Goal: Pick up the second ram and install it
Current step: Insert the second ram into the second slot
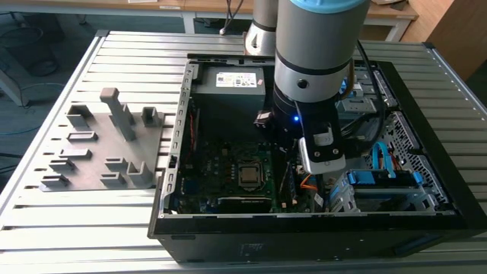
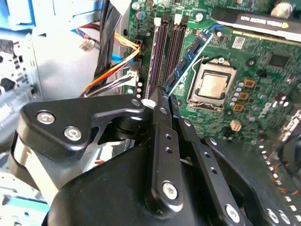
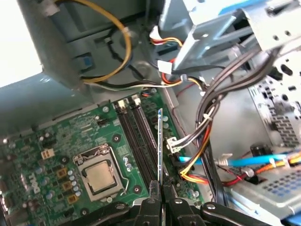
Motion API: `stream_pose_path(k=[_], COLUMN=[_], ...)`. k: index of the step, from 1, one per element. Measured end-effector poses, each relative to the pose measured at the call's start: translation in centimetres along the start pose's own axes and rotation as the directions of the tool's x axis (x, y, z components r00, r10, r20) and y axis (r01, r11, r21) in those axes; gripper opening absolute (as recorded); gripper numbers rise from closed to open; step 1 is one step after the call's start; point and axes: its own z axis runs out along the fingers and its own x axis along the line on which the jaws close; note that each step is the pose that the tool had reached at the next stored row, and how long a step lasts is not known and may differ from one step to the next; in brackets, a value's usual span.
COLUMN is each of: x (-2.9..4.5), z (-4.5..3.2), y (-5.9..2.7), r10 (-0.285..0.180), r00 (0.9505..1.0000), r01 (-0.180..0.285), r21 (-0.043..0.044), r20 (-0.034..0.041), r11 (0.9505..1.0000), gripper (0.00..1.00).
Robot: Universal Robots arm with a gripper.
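Observation:
My gripper is shut on the second ram, a thin dark board with a pale edge that sticks out past the fingertips. In the first wrist view the ram shows edge-on, rising from the gripper. It hangs just above the motherboard, beside the two long black memory slots and tilted across them towards the CPU socket. Whether it touches a slot I cannot tell. In the exterior view the arm reaches down into the open computer case.
Orange, black and yellow cables run close beside the slots, and a blue cable crosses near the drive cage. The power supply fills the case's back left corner. A grey fixture with upright blocks lies outside on the exterior view's left.

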Motion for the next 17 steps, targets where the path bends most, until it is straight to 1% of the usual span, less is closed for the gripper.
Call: stream_pose_path(k=[2, 4, 8, 9, 11, 17], x=[0.00, 0.01, 0.00, 0.00, 0.02, 0.04], z=[0.04, 0.07, 0.10, 0.11, 0.12, 0.21], y=[0.00, 0.00, -0.01, -0.01, -0.02, -0.03], r10=[-0.036, -0.067, -0.121, -0.135, -0.168, -0.253], r00=[0.9994, 0.9978, 0.9927, 0.9908, 0.9857, 0.9673], r01=[0.036, 0.067, 0.121, 0.135, 0.168, 0.253], r21=[-0.0024, -0.0011, 0.0132, 0.0152, 0.0151, 0.0093], r20=[-0.0031, -0.0045, -0.0035, -0.0038, -0.0058, -0.0119], r11=[0.9994, 0.9978, 0.9926, 0.9907, 0.9856, 0.9673], gripper=[0.13, 0.13, 0.13, 0.13, 0.13, 0.13])
